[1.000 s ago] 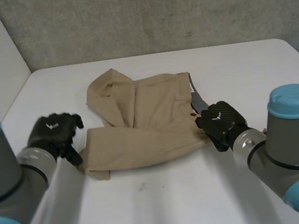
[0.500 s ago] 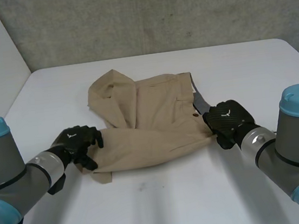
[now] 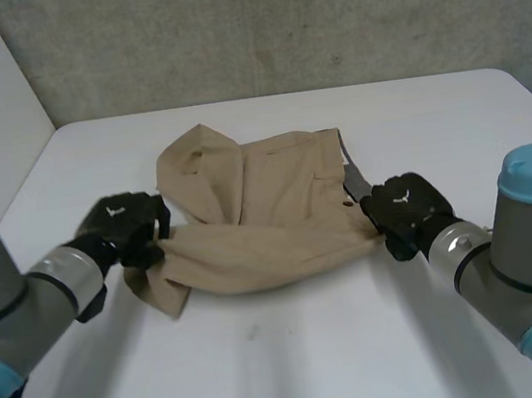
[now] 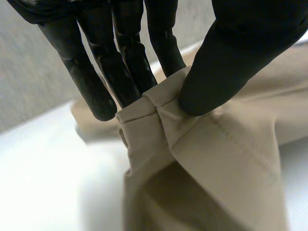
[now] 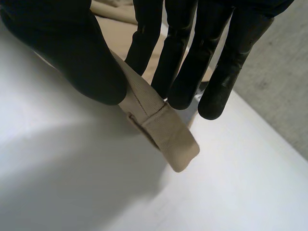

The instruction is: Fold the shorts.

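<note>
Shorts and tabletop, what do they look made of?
The shorts: tan woven cloth, probably cotton twill; fine diagonal ribs and a stitched hem show where the left hand pinches them. Matte, soft creases. The table: smooth white top with faint sheen, likely laminate or painted board; cannot tell which.

On the white tabletop lie khaki shorts; the left hand grips their near left corner (held off the surface), the right hand meets their right edge.
</note>
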`<state>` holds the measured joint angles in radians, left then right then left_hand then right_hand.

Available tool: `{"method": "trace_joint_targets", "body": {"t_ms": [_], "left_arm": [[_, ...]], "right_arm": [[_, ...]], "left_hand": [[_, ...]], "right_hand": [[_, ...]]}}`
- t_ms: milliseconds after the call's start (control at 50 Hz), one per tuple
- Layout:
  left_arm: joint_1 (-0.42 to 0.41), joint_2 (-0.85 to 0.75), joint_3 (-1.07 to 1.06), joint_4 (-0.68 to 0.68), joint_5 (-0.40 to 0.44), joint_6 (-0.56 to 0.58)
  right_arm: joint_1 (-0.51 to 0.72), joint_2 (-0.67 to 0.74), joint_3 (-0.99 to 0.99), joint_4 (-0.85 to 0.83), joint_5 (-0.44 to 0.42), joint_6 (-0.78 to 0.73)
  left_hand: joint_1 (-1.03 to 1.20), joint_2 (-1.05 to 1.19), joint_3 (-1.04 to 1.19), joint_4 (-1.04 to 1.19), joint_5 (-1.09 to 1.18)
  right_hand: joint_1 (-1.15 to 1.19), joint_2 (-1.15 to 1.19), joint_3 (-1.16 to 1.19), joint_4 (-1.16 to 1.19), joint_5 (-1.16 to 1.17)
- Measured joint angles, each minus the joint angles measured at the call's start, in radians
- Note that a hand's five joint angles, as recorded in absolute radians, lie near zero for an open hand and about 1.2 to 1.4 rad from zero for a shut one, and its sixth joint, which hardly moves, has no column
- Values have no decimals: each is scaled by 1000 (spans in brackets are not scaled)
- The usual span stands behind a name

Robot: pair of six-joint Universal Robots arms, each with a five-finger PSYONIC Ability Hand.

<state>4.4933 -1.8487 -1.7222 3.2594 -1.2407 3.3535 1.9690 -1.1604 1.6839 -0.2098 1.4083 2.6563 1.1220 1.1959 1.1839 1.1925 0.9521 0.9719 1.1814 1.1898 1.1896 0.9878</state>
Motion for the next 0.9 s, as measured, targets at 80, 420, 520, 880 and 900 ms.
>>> {"method": "trace_joint_targets", "body": {"t_ms": [80,420,520,880,900], "left_arm": [[0,137,-4,-68,0,-16],[-3,215,-102,-132,-3,-72],[-8,134,-112,-128,-3,-69],[-53,95,-98,-134,-64,-67],[-58,101,-98,-136,-68,-67]], "right_arm": [[1,-70,-36,30,1,-18],[46,-132,-191,269,5,-62],[54,-95,-178,268,8,-62],[51,-80,-161,265,10,-68],[51,-80,-161,264,11,-68]], "left_hand": [[0,1,2,0,0],[0,-40,-27,-38,0],[-4,-72,-61,-70,-4],[-255,-330,-314,-325,-251],[-256,-333,-315,-327,-254]], "right_hand": [[0,0,0,0,0],[5,0,0,0,5],[5,0,0,0,5],[5,0,0,0,5],[5,0,0,0,5]]}}
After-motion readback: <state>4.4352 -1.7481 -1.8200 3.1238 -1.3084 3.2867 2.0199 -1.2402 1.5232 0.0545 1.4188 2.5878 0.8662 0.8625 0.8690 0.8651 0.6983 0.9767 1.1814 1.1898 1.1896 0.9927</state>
